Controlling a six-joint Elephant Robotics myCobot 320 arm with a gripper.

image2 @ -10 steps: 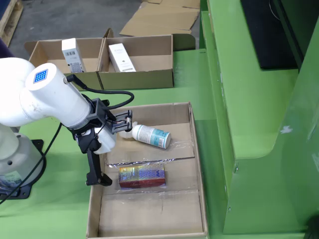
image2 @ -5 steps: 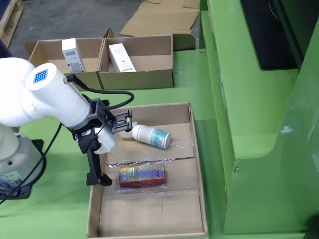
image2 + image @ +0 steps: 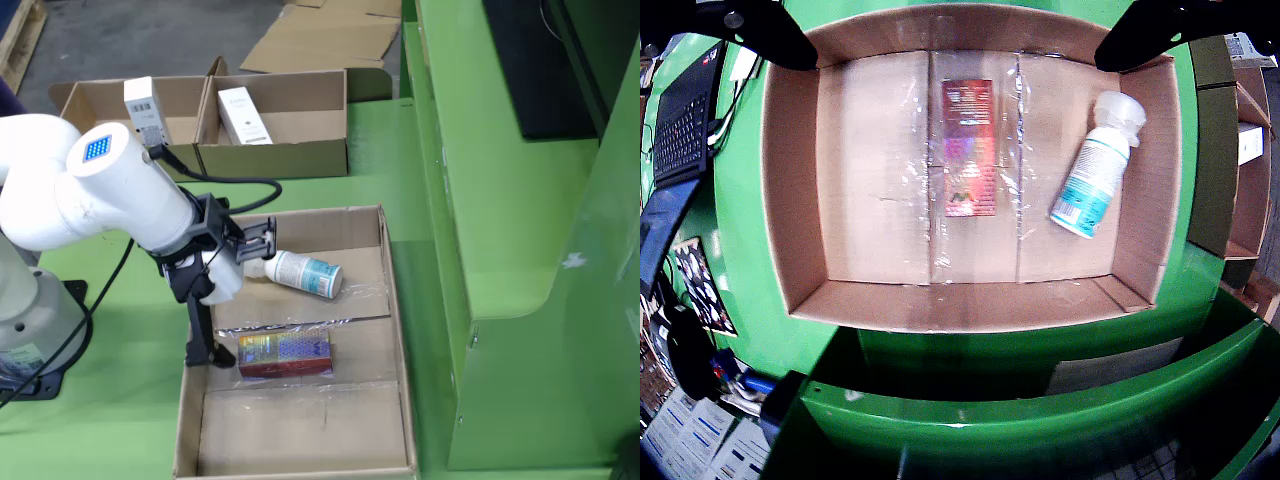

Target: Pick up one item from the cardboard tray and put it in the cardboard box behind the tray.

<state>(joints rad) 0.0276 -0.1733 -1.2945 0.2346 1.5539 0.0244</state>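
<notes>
The cardboard tray holds one white bottle and one red packet; two boxes behind each hold one white carton; the gripper is spread, empty.

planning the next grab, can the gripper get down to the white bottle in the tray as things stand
Probably yes. The white bottle lies on its side, uncovered, apart from the red box, and the open gripper hangs just beside its cap with nothing between them.

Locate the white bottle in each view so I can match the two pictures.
View riding on the claw: bottle at right in the tray, cap toward top right.
View from the side: bottle in the tray's far half, cap pointing left.
Shared landmark: the red box beside it in the tray.
</notes>
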